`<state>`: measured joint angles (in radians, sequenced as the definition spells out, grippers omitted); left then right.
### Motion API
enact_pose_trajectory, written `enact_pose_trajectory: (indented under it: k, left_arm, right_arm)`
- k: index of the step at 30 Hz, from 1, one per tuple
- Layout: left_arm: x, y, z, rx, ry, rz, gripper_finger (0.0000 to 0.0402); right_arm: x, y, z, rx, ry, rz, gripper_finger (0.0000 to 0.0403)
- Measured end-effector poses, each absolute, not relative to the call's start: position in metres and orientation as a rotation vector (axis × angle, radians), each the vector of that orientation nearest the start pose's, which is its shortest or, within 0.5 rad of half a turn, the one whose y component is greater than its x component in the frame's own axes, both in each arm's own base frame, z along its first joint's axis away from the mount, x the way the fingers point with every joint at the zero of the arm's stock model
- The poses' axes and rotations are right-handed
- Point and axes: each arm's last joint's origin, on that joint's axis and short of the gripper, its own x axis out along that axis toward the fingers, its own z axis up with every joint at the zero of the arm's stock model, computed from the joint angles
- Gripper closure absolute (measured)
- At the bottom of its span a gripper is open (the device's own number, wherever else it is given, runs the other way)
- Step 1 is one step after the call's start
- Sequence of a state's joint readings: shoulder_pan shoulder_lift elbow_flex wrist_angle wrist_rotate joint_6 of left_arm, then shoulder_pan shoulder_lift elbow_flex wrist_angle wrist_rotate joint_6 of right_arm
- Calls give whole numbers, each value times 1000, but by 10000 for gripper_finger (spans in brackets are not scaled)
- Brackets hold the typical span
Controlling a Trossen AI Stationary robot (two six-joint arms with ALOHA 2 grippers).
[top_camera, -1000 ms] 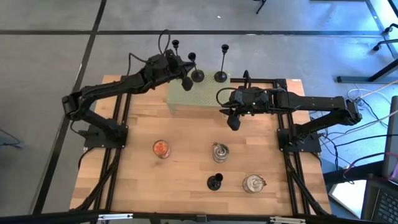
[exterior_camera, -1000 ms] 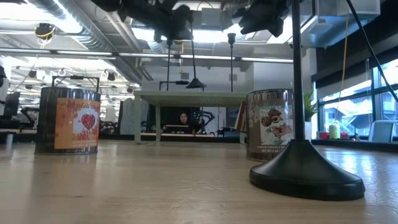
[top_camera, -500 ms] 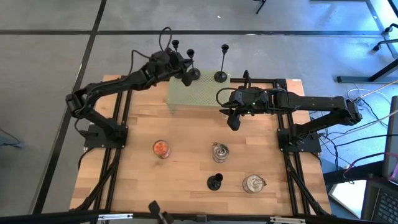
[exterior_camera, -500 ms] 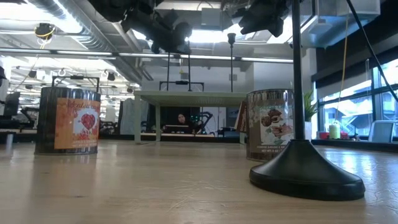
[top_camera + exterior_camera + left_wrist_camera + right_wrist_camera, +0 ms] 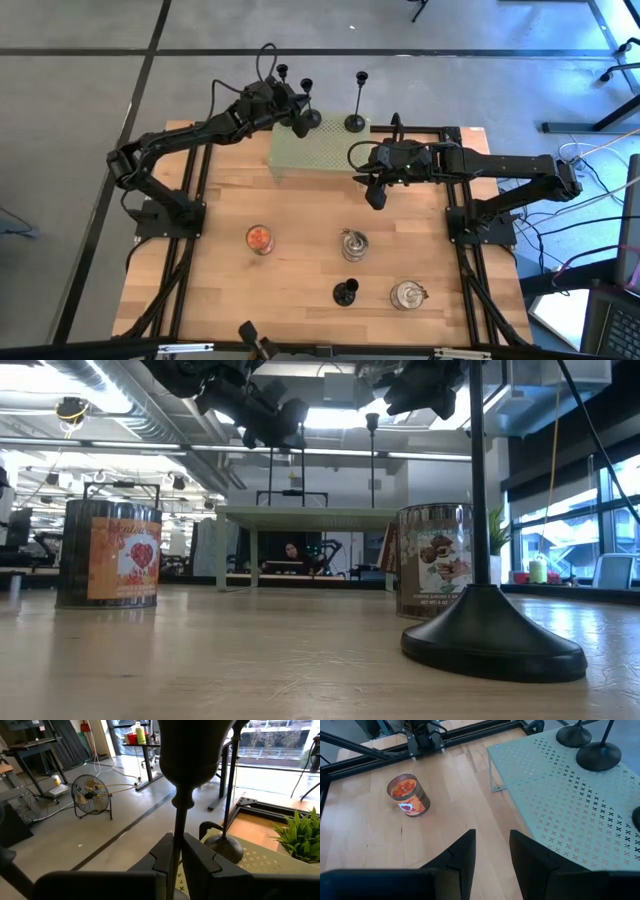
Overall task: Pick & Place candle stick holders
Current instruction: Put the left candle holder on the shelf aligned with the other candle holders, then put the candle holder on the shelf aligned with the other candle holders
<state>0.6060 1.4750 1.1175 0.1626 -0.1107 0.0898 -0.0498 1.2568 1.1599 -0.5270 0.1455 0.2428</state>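
A pale green perforated platform [image 5: 310,150] stands at the table's far edge. Three black candlestick holders are on or over it: one [image 5: 357,100] at the right, one [image 5: 283,70] whose base my left arm hides, and one [image 5: 309,100] held by my left gripper [image 5: 297,122]. In the left wrist view the held holder's cup [image 5: 192,750] is close above the fingers. A fourth holder [image 5: 345,292] stands on its round base on the table's near part, large in the low view [image 5: 490,630]. My right gripper [image 5: 375,195] hangs open and empty over the table's middle. My left gripper pinches the held holder's thin stem [image 5: 176,840] between its two fingers, a short way below the cup. The fingers lie across the stem, which stands upright. The base is partly hidden below the fingers, and I cannot tell whether it rests on the platform.
Three glass candle jars stand on the wood: an orange one [image 5: 259,240], one in the middle [image 5: 353,243] and one near right [image 5: 407,295]. A small green plant [image 5: 300,832] sits by the platform. Black frame rails run along both table sides.
My left gripper has carried the held holder toward the table's far edge and a little left, and lower. The holder's base, seen hanging above the platform top a second ago, no longer shows above it. In the last half second it has kept almost still.
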Motion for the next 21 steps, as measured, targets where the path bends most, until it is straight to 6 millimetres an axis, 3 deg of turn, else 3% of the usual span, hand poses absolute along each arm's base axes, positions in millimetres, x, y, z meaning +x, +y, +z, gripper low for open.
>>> enact_pose_trajectory:
  k: [21]
  left_arm:
    - [278, 196, 318, 38, 228, 704, 336]
  right_arm:
    - [266, -17, 334, 204, 598, -264, 279]
